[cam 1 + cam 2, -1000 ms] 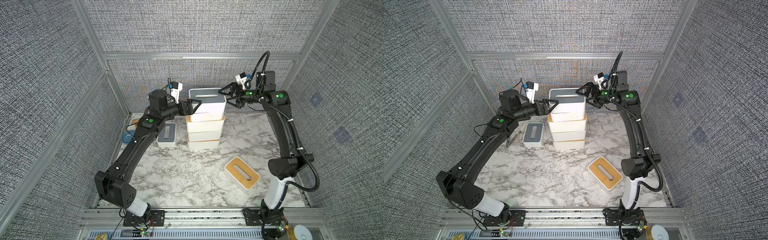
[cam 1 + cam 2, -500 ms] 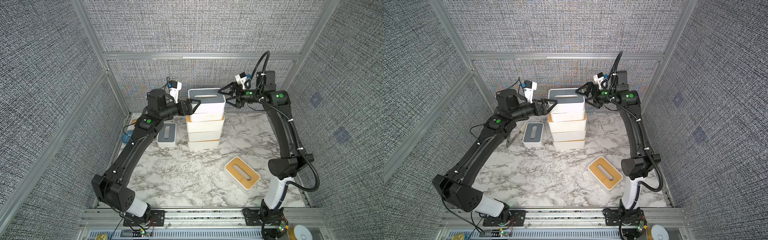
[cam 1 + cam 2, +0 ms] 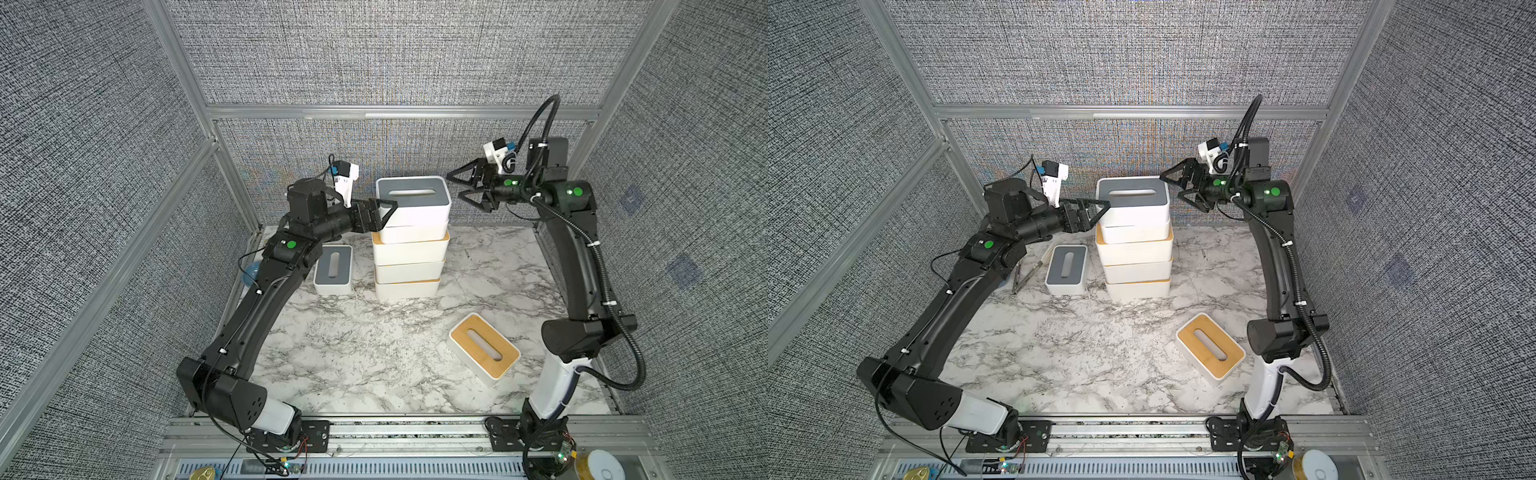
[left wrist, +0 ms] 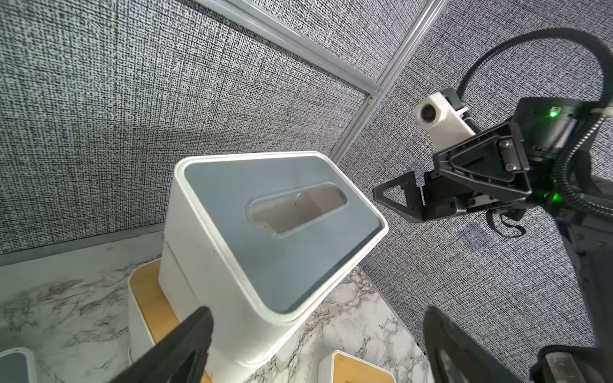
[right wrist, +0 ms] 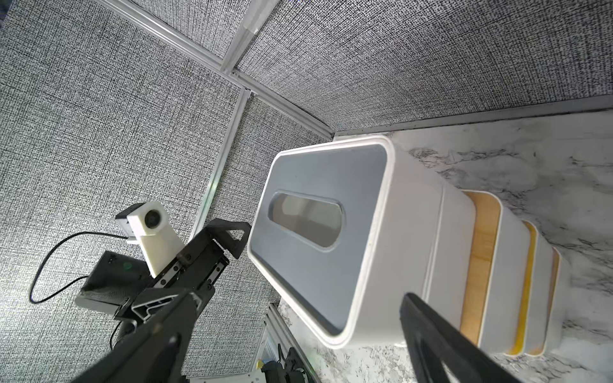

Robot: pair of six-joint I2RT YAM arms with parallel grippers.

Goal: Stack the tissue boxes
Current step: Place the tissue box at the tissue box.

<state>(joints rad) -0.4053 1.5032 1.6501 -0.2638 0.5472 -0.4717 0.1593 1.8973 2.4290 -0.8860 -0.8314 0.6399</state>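
I'm holding the left pincer (image 3: 388, 214) and right pincer (image 3: 456, 186) wide open, empty, flanking the stack (image 3: 409, 249). The grey-lidded box (image 3: 333, 268) is lying on the worktop (image 3: 374, 353) below the left one, long axis front-to-back.

The left arm (image 3: 257, 316) and right arm (image 3: 577, 266) are black with white bottoms. Behind the right pincer (image 3: 455, 185) sit a white camera (image 3: 496, 154) and a bumpy black hose (image 3: 540, 120).
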